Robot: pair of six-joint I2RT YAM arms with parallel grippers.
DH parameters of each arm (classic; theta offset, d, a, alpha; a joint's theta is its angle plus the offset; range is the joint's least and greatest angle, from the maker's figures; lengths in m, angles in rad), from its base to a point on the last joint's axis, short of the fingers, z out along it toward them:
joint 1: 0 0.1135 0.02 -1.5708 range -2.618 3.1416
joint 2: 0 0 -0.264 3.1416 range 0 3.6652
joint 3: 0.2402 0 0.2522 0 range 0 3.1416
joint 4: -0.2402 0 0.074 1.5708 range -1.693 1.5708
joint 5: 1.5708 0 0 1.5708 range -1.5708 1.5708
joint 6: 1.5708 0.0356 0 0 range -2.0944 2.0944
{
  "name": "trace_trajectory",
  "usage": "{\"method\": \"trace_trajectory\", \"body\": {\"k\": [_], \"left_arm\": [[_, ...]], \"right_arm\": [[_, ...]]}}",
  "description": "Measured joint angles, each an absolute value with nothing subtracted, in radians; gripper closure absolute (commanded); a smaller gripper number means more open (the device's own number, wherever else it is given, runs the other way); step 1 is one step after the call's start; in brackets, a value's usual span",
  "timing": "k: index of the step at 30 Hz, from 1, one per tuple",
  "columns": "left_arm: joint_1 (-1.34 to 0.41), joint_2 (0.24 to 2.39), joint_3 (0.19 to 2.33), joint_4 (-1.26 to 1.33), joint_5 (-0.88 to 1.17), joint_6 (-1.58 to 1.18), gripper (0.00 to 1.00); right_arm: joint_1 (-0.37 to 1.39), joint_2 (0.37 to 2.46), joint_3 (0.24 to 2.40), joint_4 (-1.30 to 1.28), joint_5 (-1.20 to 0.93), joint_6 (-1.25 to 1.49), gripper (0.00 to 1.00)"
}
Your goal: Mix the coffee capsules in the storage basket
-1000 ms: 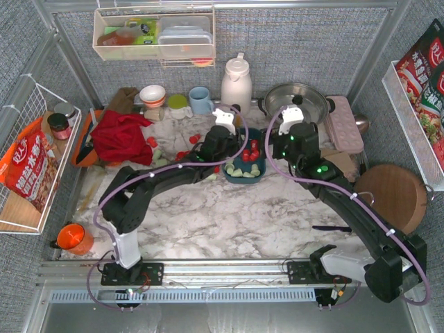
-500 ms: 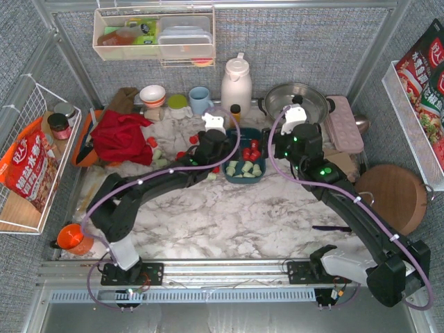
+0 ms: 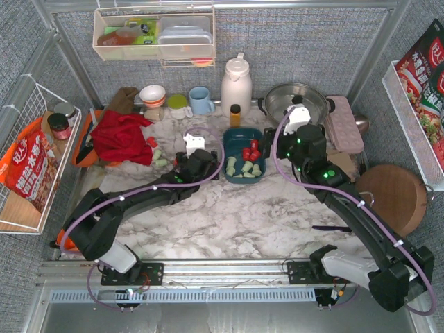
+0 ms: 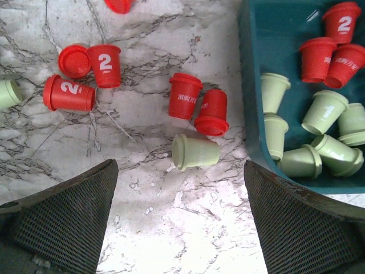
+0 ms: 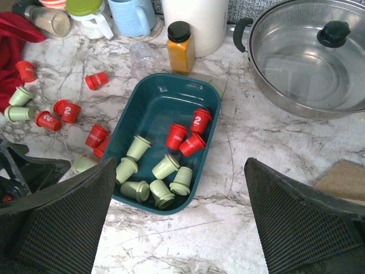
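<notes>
**Light, hard pods: some in the basket, more loose beside it**
You have 3 red and a cluster of green coffee capsules [image 5: 165,165] lying in the storage basket [image 5: 157,105], with more scattered on the marble table [image 4: 148,222] just to its left. Expect them to be light, stiff and smooth-walled, likely to roll or skid when nudged. Pinch 1 across its tapered body below the rim. The left gripper [image 4: 179,191] hangs spread wide and empty over the loose pods, and the right gripper [image 5: 179,197], equally spread and empty, hovers above the basket.
</notes>
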State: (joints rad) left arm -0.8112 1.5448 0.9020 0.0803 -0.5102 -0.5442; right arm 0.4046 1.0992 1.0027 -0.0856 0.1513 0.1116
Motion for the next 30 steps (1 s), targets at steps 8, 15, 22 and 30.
{"method": "trace_trajectory", "body": {"k": [8,15,22,30], "left_arm": [[-0.813,1.665,0.908,0.08,-0.513,-0.543,0.11],[-0.815,1.75,0.948,0.081,-0.513,-0.526,0.12],[-0.815,1.835,1.01,0.089,-0.5,-0.504,0.13],[-0.813,1.876,1.018,0.09,-0.505,-0.501,0.26]], "right_arm": [[0.405,1.088,0.97,-0.101,0.152,0.119,0.01],[0.405,1.097,0.97,-0.101,0.152,0.119,0.01],[0.405,1.109,0.97,-0.101,0.152,0.118,0.01],[0.405,1.111,0.97,-0.101,0.152,0.118,0.01]]}}
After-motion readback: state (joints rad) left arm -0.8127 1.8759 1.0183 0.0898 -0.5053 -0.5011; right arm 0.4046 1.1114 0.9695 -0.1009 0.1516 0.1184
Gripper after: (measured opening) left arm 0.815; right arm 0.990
